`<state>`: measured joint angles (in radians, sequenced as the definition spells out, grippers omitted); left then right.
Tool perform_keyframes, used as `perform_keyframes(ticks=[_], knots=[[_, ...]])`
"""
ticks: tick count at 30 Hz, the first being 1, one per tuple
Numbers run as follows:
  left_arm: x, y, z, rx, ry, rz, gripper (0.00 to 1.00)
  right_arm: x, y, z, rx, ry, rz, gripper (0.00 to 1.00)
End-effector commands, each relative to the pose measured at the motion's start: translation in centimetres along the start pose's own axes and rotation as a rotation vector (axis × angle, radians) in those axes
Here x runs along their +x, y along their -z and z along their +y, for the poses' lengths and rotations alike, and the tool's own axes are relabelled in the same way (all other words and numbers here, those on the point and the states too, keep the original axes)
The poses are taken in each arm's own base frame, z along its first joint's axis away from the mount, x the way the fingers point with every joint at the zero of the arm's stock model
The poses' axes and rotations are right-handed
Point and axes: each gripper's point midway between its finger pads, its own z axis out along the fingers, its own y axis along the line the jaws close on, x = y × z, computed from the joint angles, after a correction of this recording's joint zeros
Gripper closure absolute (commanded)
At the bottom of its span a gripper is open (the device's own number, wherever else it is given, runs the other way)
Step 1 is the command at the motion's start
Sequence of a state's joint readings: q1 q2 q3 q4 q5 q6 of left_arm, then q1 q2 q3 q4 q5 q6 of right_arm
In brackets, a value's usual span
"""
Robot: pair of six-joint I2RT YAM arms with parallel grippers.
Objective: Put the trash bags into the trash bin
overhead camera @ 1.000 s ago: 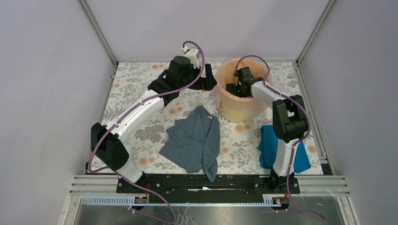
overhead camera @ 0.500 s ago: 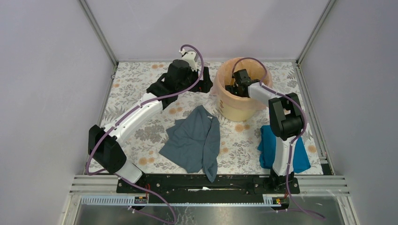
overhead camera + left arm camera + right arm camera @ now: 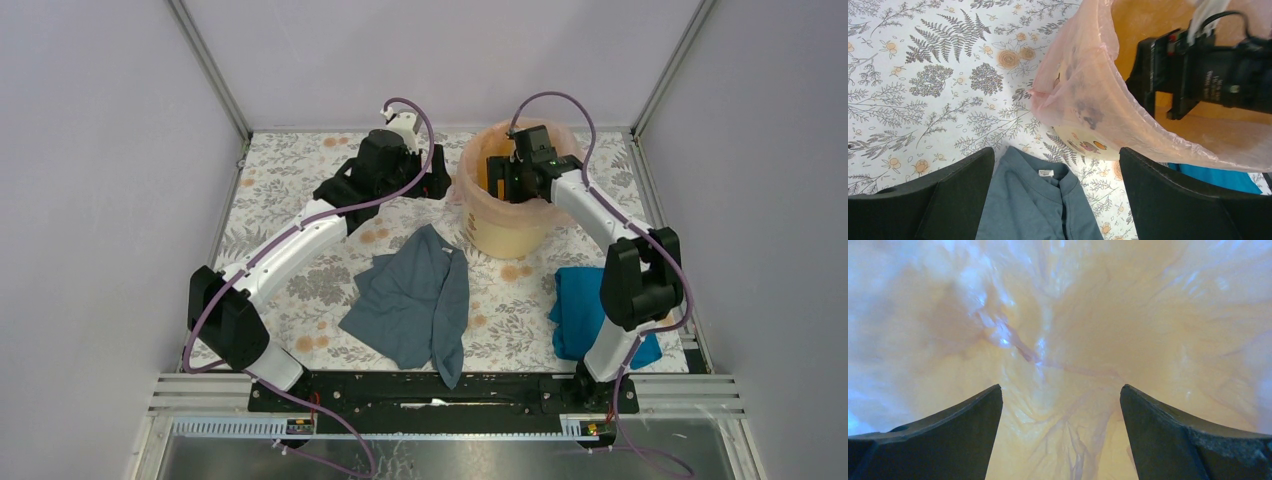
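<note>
Clearly the thin pink bag (image 3: pixel 1083 95) lines the yellow bucket (image 3: pixel 505 235), its film folded out over the rim and partway down the cream sides. Inside the bucket's mouth hangs the right gripper (image 3: pixel 1060 390), fingers spread wide and gripping nothing. The left gripper (image 3: pixel 1056 150) hovers just beside the bucket's left side, likewise wide open and empty. A grey shirt (image 3: pixel 415 300) lies nearby on the flowered table (image 3: pixel 290 200).

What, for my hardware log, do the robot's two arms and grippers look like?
The left arm and right arm both have white links, black joint housings and a looping purple cable. Their fingers are broad, matte-black wedges.
</note>
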<state>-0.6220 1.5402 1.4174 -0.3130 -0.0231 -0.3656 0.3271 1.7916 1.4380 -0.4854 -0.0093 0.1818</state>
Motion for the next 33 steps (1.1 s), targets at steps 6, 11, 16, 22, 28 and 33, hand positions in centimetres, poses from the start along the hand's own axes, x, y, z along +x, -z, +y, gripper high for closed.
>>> perform_keyframes(ticks=[6, 11, 16, 22, 28, 33], knots=[[-3.4, 1.9, -0.9, 0.032, 0.000, -0.114, 0.01, -3.3, 2.9, 1.1, -0.016, -0.030, -0.089, 0.06], [-3.3, 2.2, -2.4, 0.117, -0.006, -0.111, 0.01, -4.0, 1.8, 2.8, -0.100, -0.093, -0.106, 0.06], [-2.5, 2.0, -4.2, 0.224, 0.001, -0.080, 0.01, -4.4, -1.2, 2.4, -0.044, -0.238, -0.099, 0.09], [-1.1, 0.9, -5.0, 0.275, 0.029, -0.028, 0.01, -5.4, 0.2, -0.9, 0.193, -0.244, -0.154, 0.19], [-0.5, 0.5, -5.5, 0.300, 0.053, -0.004, 0.01, -6.3, 4.4, 0.1, 0.121, -0.182, -0.198, 0.25], [-0.5, 0.5, -5.4, 0.299, 0.054, -0.005, 0.01, -6.4, 7.9, 0.4, 0.087, -0.121, -0.223, 0.29]])
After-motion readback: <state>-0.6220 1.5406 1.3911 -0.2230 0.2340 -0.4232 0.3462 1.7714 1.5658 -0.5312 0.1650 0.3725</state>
